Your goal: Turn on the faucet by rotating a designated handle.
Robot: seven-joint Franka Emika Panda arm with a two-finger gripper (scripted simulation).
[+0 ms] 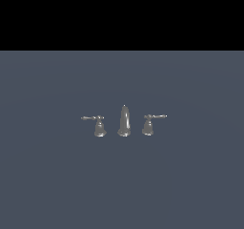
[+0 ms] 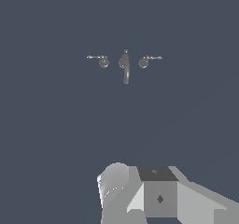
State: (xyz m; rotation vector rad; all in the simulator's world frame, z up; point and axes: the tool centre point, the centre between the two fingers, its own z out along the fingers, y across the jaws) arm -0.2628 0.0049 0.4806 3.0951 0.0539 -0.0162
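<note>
In the exterior view I see the faucet (image 1: 124,121) standing on the grey counter (image 1: 190,185). The handle (image 1: 97,124) is at 9 o'clock from the spout (image 1: 124,120), its lever pointing outward; the twin (image 1: 150,123) is at 3 o'clock.

In the wrist view the faucet (image 2: 125,64) is far from the arm body (image 2: 154,195). The handle (image 2: 101,60) is untouched. I cannot see the tool fingers, so I cannot tell their state.

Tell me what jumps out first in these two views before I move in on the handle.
The eye goes to the faucet: a tall tapered spout at the middle of the exterior view, on a bare grey-blue surface. Flanking it are two low lever handles; the handle on the exterior view's left points its lever outward, as does its twin on the right. In the wrist view only the arm's pale housing shows, apart from the faucet; no claw fingers appear.
</note>
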